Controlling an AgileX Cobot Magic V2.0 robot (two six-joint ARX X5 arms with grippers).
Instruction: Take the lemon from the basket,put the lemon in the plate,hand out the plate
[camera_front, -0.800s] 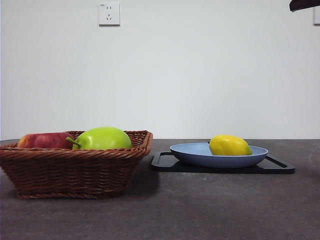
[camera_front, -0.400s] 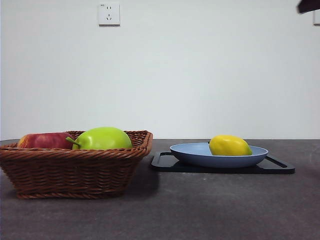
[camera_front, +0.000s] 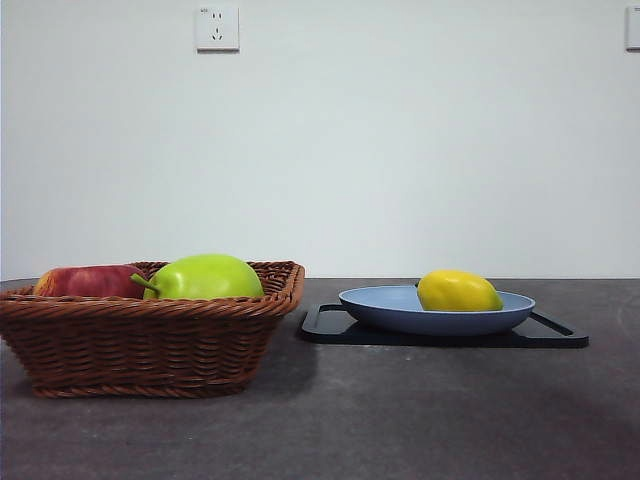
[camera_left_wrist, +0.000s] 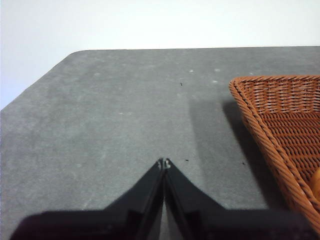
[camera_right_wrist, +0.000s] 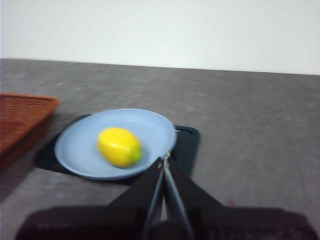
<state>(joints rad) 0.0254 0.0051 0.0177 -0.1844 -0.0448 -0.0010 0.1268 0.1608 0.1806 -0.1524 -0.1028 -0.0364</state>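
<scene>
One lemon (camera_front: 458, 290) — the only yellow fruit in sight, and the right wrist view shows the same single one (camera_right_wrist: 119, 146). One plate (camera_front: 380, 303), light blue. One black tray (camera_front: 556, 334). One basket (camera_front: 140, 345), brown wicker. In it, two fruits can be counted: one red apple (camera_front: 88, 281) and one yellow-green stemmed fruit (camera_front: 205, 276); whether more lie lower down cannot be told from here. That makes three fruits visible in all. One counter (camera_front: 400, 420), dark grey. One wall socket (camera_front: 218, 28), with the edge of a second fitting (camera_front: 633, 27) at the far corner. Two tools — the left tool (camera_left_wrist: 164, 162) and the right tool (camera_right_wrist: 164, 161).
</scene>
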